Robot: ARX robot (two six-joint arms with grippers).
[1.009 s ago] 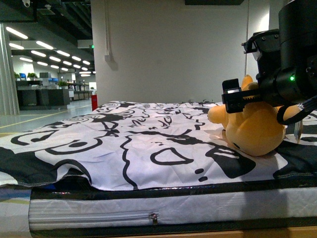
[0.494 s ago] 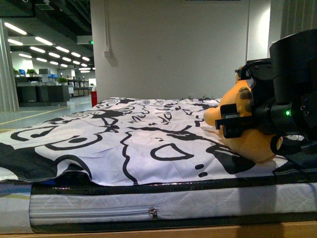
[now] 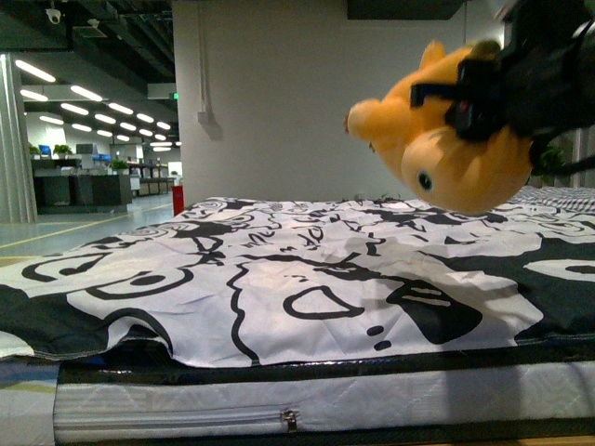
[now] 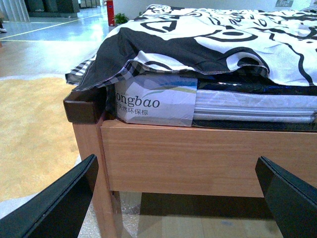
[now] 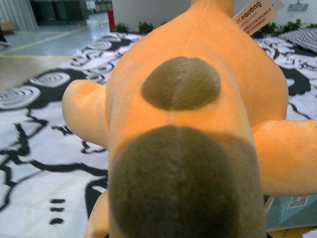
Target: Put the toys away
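Observation:
An orange-yellow plush toy hangs in the air above the bed at the upper right of the front view, held by my right gripper, which is shut on it. The right wrist view is filled by the plush toy, with two brown patches on its back and a paper tag at its far end; the fingers are hidden behind it. My left gripper is open and holds nothing, low down in front of the bed's wooden frame.
A black-and-white patterned sheet covers the mattress, whose zip runs along the front side. The sheet's corner hangs over the bed's end post. Behind the bed is a white wall; an open office hall lies at the far left.
The right gripper has lifted the plush toy off the sheet, up and a little left; a second ago it lay on the bed.

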